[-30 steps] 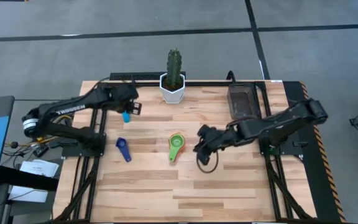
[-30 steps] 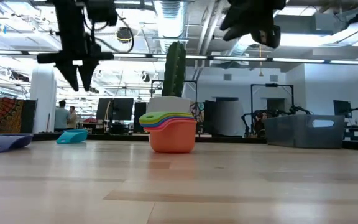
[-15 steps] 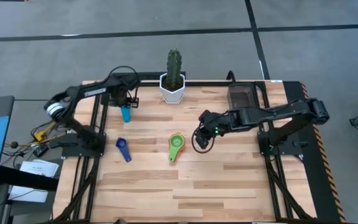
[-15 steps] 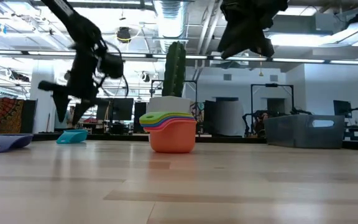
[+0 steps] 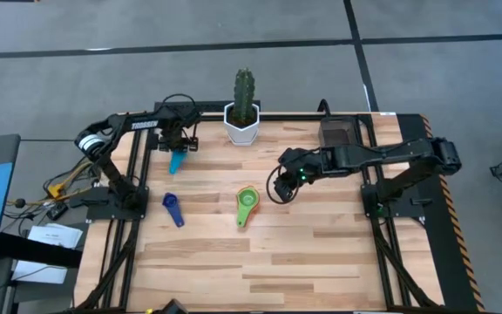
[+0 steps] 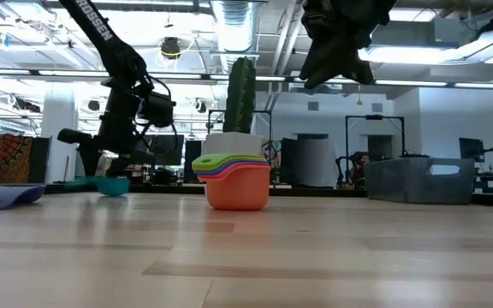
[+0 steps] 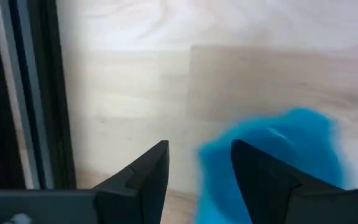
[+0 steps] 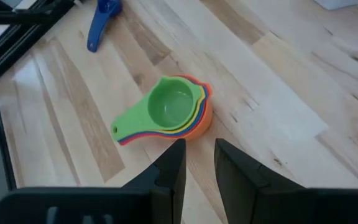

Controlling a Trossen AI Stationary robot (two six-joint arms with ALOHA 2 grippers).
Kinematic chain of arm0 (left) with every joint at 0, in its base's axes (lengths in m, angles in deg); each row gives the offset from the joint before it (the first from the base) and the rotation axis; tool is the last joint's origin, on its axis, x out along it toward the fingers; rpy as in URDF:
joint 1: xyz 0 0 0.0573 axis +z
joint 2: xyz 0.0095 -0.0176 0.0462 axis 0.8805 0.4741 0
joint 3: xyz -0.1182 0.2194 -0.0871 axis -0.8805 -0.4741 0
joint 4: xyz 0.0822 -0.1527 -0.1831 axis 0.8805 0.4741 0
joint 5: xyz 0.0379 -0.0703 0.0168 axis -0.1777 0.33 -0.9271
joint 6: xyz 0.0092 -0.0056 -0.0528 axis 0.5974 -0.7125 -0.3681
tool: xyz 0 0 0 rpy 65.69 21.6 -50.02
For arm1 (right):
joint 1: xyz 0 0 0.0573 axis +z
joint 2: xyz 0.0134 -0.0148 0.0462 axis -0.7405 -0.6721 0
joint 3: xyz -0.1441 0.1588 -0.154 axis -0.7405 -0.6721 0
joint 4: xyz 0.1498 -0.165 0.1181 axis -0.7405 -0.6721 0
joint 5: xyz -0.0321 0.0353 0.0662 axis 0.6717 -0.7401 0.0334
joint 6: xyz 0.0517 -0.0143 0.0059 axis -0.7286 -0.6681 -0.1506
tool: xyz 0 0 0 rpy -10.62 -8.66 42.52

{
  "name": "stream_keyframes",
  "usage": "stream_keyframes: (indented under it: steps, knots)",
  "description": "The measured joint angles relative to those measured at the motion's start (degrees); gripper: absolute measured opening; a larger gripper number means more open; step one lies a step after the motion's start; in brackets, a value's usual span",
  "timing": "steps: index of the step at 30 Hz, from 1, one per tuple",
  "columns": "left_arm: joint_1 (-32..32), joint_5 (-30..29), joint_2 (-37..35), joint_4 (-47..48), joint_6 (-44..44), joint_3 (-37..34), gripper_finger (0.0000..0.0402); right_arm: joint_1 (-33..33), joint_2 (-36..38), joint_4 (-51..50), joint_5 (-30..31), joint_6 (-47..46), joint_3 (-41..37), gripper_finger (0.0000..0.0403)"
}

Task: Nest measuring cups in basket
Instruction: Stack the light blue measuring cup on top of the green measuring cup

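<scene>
Presently on the worktop (image 5: 321, 253):

- Nested stack of measuring cups (image 5: 247, 202), green on top, then yellow, orange and red rims showing beneath; stands near the middle of the worktop, handles toward the front edge.
- Light blue cup (image 5: 177, 160), toward the back-left corner, lying on the worktop.
- Dark blue cup (image 5: 172, 208), near the left edge, well apart from the stack.
- Basket (image 5: 340, 139), dark grey, at the back-right corner; no cup can be seen in it.
- White hexagonal pot with cactus (image 5: 243, 124), at the middle of the back edge.
- Left gripper (image 5: 178, 146): low over the light blue cup; its fingers (image 7: 148, 180) stand partly apart with the cup's edge between them; whether they press on it cannot be told.
- Right gripper (image 5: 279, 190): raised above the worktop, just beside the stack on its right, toward the basket side; fingers (image 8: 174, 165) a narrow gap apart, nothing between them.
</scene>
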Motion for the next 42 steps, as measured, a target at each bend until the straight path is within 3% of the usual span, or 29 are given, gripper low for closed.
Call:
stream_keyframes:
  steps: [12,16,22,30,36,42]
  knots:
    - [-0.66,2.33,-0.43,-1.16,0.42,0.21,0.0162,-0.41,0.0,-0.86,-1.19,1.09,0.0,0.0108]
    - [-0.7,2.16,-0.45,-2.24,0.79,0.21,0.012,-0.46,0.0,-0.81,-1.12,1.07,0.0,0.0108]
    - [-1.23,1.99,-0.53,-4.37,2.72,0.18,0.0014,-0.42,0.0,-0.79,-1.12,1.05,0.0,0.0108]
    - [-1.78,5.38,-1.96,-4.65,2.37,0.23,0.0004,-0.42,0.44,-1.4,-1.1,1.03,0.0,0.0108]
    - [-8.35,5.04,-10.57,-3.75,-4.33,0.21,0.0005,-0.39,3.06,-5.51,1.52,0.57,0.0,0.0108]
    - [-22.37,1.35,-17.79,-3.74,-17.91,0.21,0.0002,-0.42,5.2,-7.67,4.07,0.42,0.0,0.0108]
